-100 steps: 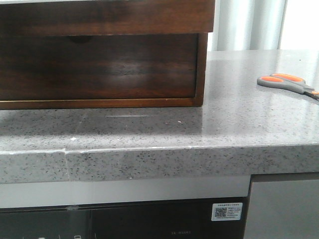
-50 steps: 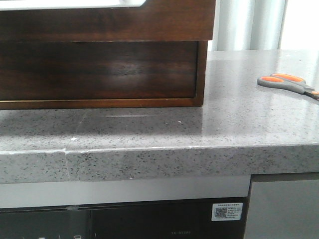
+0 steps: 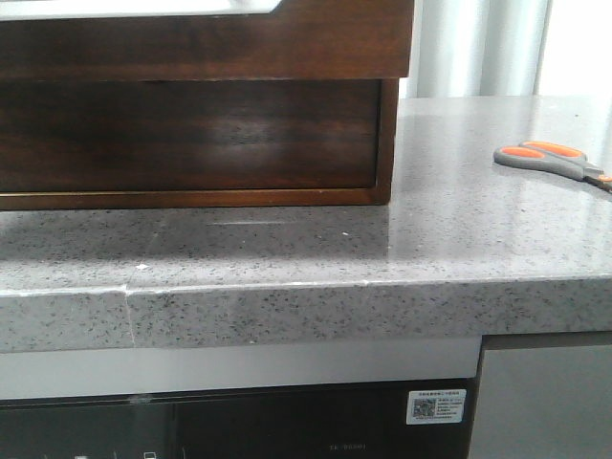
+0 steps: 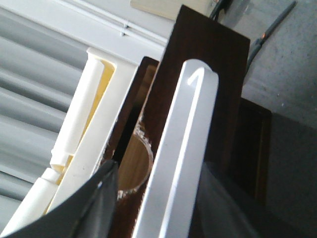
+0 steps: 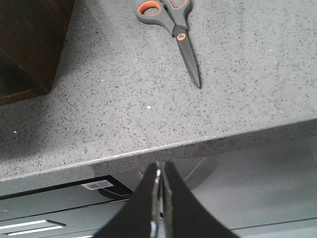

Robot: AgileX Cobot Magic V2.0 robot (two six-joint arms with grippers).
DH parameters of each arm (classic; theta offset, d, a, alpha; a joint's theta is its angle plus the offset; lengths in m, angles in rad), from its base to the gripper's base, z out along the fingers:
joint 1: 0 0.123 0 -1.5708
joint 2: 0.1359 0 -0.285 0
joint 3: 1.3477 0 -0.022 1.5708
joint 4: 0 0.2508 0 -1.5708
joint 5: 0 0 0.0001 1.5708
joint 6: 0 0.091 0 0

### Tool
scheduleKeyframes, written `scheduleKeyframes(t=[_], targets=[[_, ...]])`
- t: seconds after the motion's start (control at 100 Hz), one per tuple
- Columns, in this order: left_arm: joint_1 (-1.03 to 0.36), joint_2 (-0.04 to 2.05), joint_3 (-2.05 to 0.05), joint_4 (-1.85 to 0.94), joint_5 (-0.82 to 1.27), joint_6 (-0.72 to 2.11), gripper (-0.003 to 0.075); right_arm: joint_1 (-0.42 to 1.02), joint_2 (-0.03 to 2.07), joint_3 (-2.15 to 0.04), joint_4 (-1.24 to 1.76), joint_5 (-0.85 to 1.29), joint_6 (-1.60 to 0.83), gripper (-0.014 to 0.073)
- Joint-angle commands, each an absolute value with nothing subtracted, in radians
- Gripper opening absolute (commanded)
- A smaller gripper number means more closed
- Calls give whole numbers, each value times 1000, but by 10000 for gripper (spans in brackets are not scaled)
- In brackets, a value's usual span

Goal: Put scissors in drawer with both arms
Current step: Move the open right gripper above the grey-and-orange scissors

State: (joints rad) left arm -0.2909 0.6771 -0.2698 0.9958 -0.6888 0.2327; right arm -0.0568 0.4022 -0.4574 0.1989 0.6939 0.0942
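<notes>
Compared with one second ago, the drawer at the top of the cabinet has hardly moved: its white rim already showed along the top edge of the front view then, and the half-round cutout under it is not visible. The scissors have not moved.

In the front view, the dark brown cabinet stands on the grey speckled countertop, at the left. The scissors lie flat on the countertop far to the right, well apart from the cabinet, with the orange-lined loops toward the cabinet and the blades cut off by the picture edge. No arm is seen here.

In the left wrist view, the left gripper is very close to the drawer. A dark finger is on one side of the white rim and the dark wood front, another dark shape is on the other side, so the pincer seems to hold the drawer front. A half-round cutout is seen just beside the rim. The scissors appear far away as a thin dark shape.

In the right wrist view, the right gripper hangs in front of the countertop edge, its two fingers pressed together with nothing between them. The scissors lie closed on the countertop, well apart from it.
</notes>
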Motion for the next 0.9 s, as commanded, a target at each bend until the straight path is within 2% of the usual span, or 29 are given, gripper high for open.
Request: scheduleKeyframes(t=[0.0, 0.21, 0.3, 0.34, 0.52, 0.58, 0.74, 0.83, 0.89], targets=[[-292, 672, -299, 917, -785, 176, 330, -56, 418, -492, 206, 620, 91, -116], [-292, 672, -299, 848, -894, 131, 325, -25, 426, -495, 245, 594, 38, -116], [-292, 672, -299, 774, -903, 131, 295, -2, 451, -495, 245, 588, -40, -108], [-292, 672, -299, 749, -903, 131, 274, 4, 466, -497, 245, 580, -53, -85], [-292, 629, -299, 740, -903, 131, 170, 16, 566, -558, 245, 571, -113, 136], [-292, 607, -299, 740, -900, 131, 133, 16, 618, -599, 245, 570, -139, 184], [-292, 537, -299, 740, -818, 125, 64, 16, 791, -723, 241, 576, -194, 200], [-292, 500, -299, 740, -763, 125, 50, 16, 903, -797, 228, 597, -201, 203], [-292, 481, -299, 733, -746, 125, 43, 16, 975, -845, 224, 619, -201, 238]])
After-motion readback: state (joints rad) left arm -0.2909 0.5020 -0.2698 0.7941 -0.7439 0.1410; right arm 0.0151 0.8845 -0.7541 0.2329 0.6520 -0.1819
